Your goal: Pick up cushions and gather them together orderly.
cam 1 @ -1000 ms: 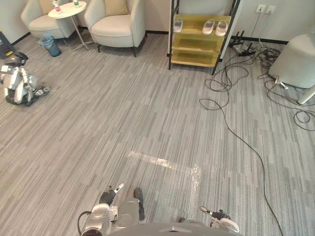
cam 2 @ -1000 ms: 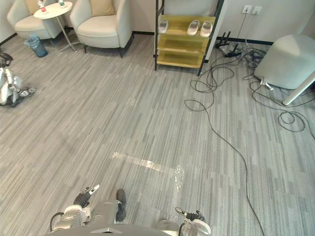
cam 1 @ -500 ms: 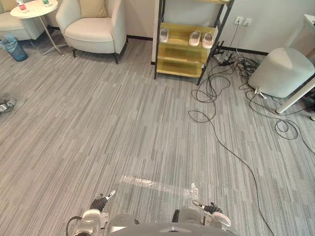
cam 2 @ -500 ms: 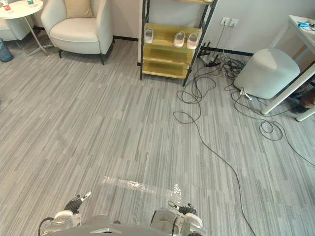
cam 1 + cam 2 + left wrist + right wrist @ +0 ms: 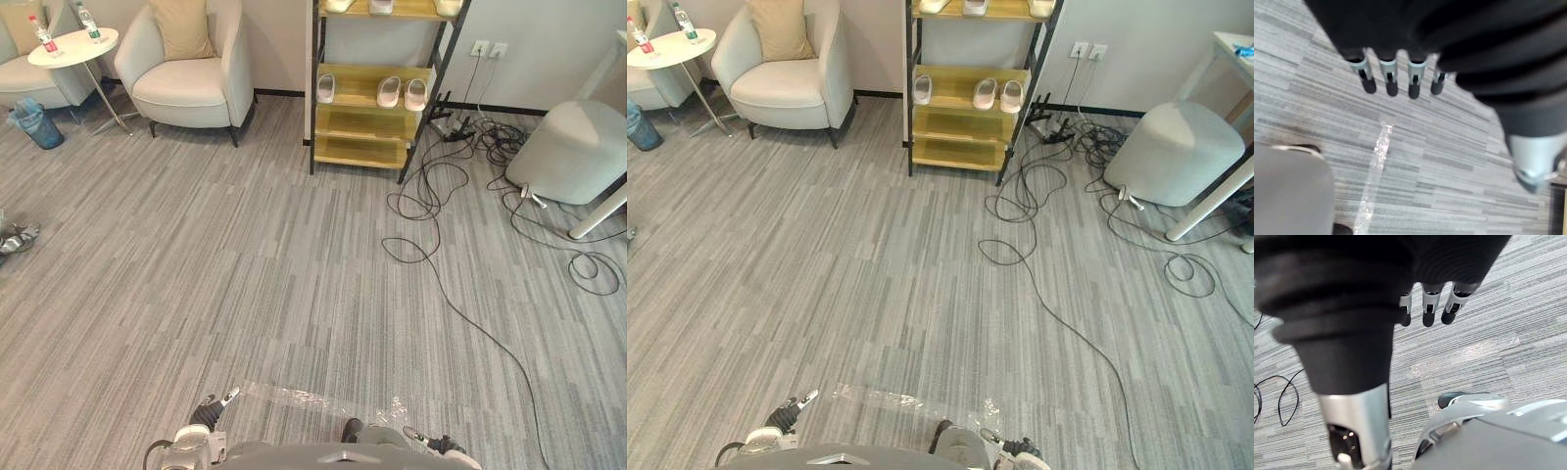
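A tan cushion [image 5: 179,27] stands upright against the back of a cream armchair [image 5: 191,86], far ahead of the left hand [image 5: 211,411] and well apart from it. A second tan cushion [image 5: 20,27] leans in another armchair [image 5: 24,86], further out to that hand's left and partly cut by the frame edge. Between the two chairs stands a small round worktop [image 5: 73,49] carrying two bottles [image 5: 44,37], with a blue bin [image 5: 29,122] just beside it.

The left hand hangs low over the grey floor [image 5: 245,255], its fingers [image 5: 1389,81] straight and a little spread. The right hand [image 5: 438,446] hangs likewise, fingers [image 5: 1428,308] straight and slack. A shiny tape strip [image 5: 294,397] lies on the floor just ahead of both hands.

Far ahead of the right hand a yellow shelf rack [image 5: 362,152] holds pale slippers [image 5: 389,91]. Black cables [image 5: 431,196] trail from it towards a grey pouf [image 5: 578,152], out to that hand's right.
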